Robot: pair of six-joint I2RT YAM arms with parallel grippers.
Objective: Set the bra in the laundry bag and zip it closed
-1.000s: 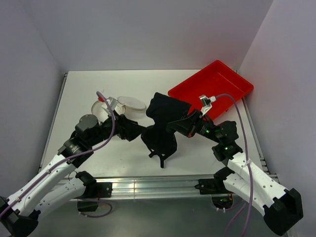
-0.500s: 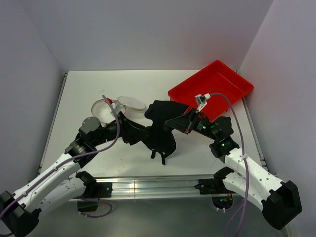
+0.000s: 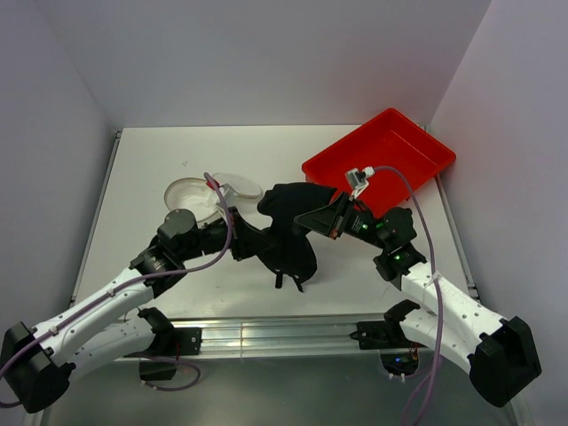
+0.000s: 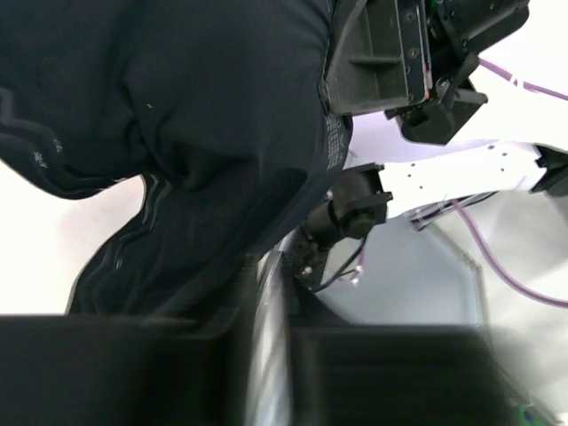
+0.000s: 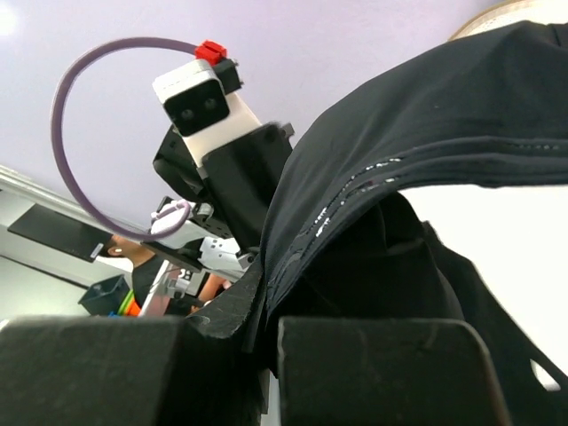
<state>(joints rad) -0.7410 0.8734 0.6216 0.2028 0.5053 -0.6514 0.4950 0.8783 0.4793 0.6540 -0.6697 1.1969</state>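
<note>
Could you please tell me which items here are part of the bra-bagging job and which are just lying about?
Part of the job:
- black bra, held up between the left claw and right claw
- white mesh laundry bag, apparently open, its lid flipped to one side

Just lying about:
- red tray at the far right
</note>
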